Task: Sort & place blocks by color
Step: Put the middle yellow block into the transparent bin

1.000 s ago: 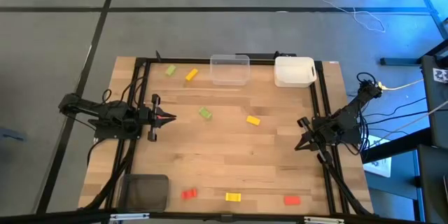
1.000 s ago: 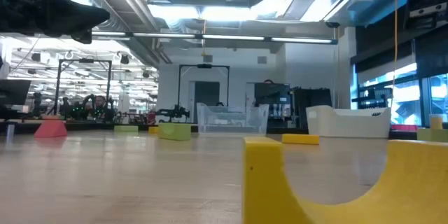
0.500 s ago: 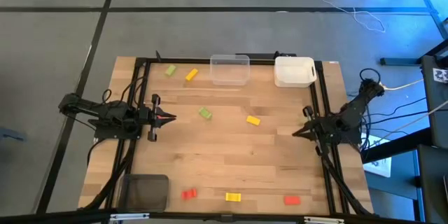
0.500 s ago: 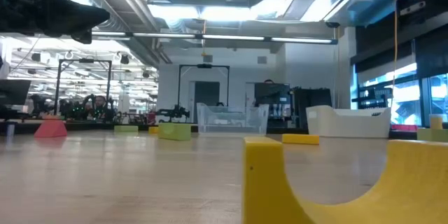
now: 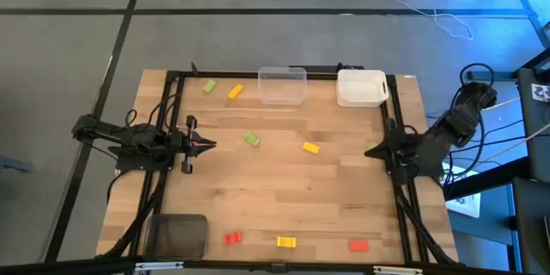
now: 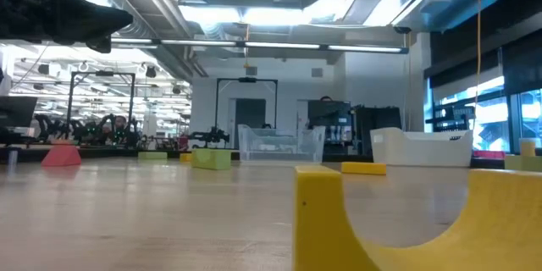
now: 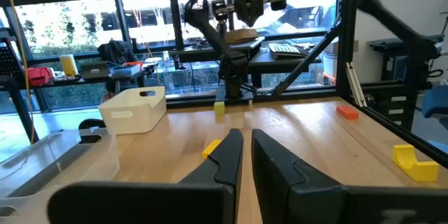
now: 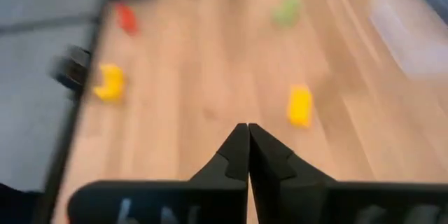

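the right gripper is sitting at the right edge of the table, fingers pressed together and holding nothing, tips pointing left toward the middle. the yellow block is lying to its left at about the same depth, near but not touching, and in the right wrist view it is showing just ahead of the tips and slightly off to one side. its long axis is running roughly left-right, slightly tilted, so roughly along the reach line. the left gripper is waiting at the left side, fingers nearly together with a thin gap, empty; the green block is lying just right of it. judgement: the right arm looks nearer the yellow block, the left nearer the green one. other blocks are lying scattered along the far-left and near edges.
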Available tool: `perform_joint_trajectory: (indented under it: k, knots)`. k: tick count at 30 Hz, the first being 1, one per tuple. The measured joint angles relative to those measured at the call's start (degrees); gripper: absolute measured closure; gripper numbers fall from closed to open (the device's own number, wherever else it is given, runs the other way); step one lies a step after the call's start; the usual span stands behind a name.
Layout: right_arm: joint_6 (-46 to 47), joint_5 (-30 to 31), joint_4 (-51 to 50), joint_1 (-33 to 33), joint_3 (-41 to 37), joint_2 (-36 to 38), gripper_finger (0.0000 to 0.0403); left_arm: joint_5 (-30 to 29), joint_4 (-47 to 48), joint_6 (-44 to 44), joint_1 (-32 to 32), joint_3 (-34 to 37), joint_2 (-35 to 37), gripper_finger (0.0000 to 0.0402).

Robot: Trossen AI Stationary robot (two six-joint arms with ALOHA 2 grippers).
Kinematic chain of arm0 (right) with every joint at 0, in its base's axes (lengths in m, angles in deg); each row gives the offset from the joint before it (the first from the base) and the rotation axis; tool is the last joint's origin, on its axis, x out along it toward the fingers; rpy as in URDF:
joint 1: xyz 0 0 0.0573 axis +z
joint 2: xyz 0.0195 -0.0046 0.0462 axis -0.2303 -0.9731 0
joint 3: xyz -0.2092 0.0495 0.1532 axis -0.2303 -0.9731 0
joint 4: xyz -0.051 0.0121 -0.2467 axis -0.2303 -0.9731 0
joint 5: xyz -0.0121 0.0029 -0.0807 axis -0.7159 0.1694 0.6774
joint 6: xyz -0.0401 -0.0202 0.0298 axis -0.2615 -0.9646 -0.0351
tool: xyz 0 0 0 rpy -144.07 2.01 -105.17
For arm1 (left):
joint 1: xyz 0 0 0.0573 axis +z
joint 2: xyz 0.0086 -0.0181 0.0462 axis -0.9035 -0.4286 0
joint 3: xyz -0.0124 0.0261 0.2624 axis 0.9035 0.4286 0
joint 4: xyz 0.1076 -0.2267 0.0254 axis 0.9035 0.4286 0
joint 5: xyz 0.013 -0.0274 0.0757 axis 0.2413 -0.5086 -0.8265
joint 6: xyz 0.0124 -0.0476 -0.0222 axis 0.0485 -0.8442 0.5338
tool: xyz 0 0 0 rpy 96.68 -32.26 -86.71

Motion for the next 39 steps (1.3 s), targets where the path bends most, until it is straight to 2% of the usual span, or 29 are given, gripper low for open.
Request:
perform_joint_trajectory:
  k: [4,8,16,23,26,30,34,39]
  knots:
    - [9.6,-2.1,-14.5,-1.4,8.6,-7.6,0.0395,0.0,0.0,0.0,0.0,0.0,0.0,0.0376]
    - [15.4,-3.5,-21.9,-4.8,14.1,-12.0,0.0377,0.0,0.0,0.0,0.0,0.0,0.0,0.0376]
    - [17.3,-14.0,-22.8,-13.4,15.5,-15.3,0.0313,0.0,0.0,0.0,0.0,0.0,0.0,0.0376]
    - [27.1,-18.8,-23.3,-23.4,14.6,-18.6,0.0259,-0.2,0.0,0.0,0.0,0.0,0.0,0.0376]
    - [26.1,-19.8,-23.1,-27.7,14.6,-20.4,0.0253,-3.6,-0.1,-0.6,0.0,-0.4,0.0,0.0376]
    - [20.9,-24.2,-21.5,-33.4,14.5,-23.1,0.0252,-8.0,2.8,-3.0,0.0,-4.1,-0.4,0.0376]
    - [13.9,-26.0,-16.8,-38.6,14.5,-26.5,0.0252,-10.8,14.0,-3.9,0.0,-11.4,-2.9,0.0376]
    - [1.3,-28.6,-7.7,-43.1,14.5,-31.9,0.0252,-11.7,26.1,-10.5,0.0,-19.6,-9.0,0.0376]
